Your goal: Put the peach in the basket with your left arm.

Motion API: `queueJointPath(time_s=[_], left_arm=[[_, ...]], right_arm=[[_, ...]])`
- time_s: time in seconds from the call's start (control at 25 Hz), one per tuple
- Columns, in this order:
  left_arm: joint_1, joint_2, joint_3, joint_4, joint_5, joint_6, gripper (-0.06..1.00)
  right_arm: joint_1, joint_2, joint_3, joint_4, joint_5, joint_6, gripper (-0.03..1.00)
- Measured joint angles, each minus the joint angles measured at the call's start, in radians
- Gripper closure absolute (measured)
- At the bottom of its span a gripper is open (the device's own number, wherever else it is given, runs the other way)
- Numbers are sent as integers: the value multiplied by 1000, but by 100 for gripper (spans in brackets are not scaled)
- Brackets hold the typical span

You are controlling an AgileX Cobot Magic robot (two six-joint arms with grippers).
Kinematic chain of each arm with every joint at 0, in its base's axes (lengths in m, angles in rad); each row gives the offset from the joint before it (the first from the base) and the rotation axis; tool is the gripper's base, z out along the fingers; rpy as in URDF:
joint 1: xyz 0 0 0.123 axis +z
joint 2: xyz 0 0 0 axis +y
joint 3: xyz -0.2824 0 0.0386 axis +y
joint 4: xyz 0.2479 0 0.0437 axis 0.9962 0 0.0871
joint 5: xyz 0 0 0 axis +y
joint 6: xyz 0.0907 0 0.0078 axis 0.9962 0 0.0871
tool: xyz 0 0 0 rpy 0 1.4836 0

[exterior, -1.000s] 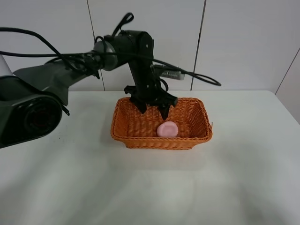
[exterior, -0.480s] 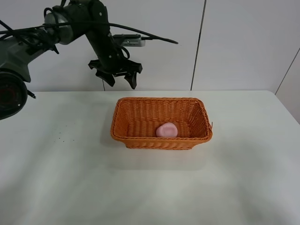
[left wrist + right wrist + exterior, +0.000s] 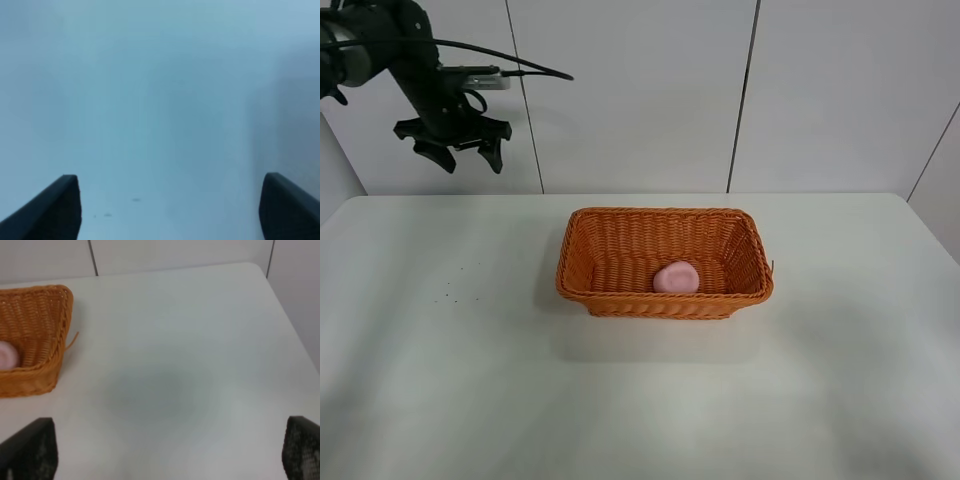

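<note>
The pale pink peach [image 3: 676,277] lies inside the orange-brown wicker basket [image 3: 664,301], near its front wall, on the white table. My left gripper [image 3: 454,152] is open and empty, raised high at the far left, well away from the basket. In the left wrist view its gripper [image 3: 172,210] shows two spread black fingertips [image 3: 55,207] over bare blurred table. In the right wrist view the right gripper [image 3: 167,455] is open and empty, with the basket [image 3: 35,372] and an edge of the peach [image 3: 7,355] off to one side.
The white table [image 3: 640,400] ends at a white panelled wall behind [image 3: 640,90]. A black cable [image 3: 520,70] trails from the left arm. A few tiny dark specks [image 3: 450,290] lie on the table left of the basket.
My left gripper rose out of the basket and swung up and far to the left, empty. The peach stays in the basket.
</note>
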Motion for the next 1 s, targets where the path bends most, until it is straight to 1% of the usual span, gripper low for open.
queueJointPath(time_s=[0.12,0.32,0.52,0.64,0.8,1.0], left_arm=[[34,0,0,3,0,5,11],[41,-4,6,0,0,7,11],[41,-66,105,-7,0,18,11],[41,-133,204,-13,-1,21,11],[41,-259,381,-43,-1,27,11],[41,-480,672,-51,-2,45,11]], right_arm=[[0,0,0,0,0,0,27],[0,0,0,0,0,0,27],[0,0,0,0,0,0,27],[0,0,0,0,0,0,27],[0,0,0,0,0,0,27],[0,0,0,0,0,0,27]])
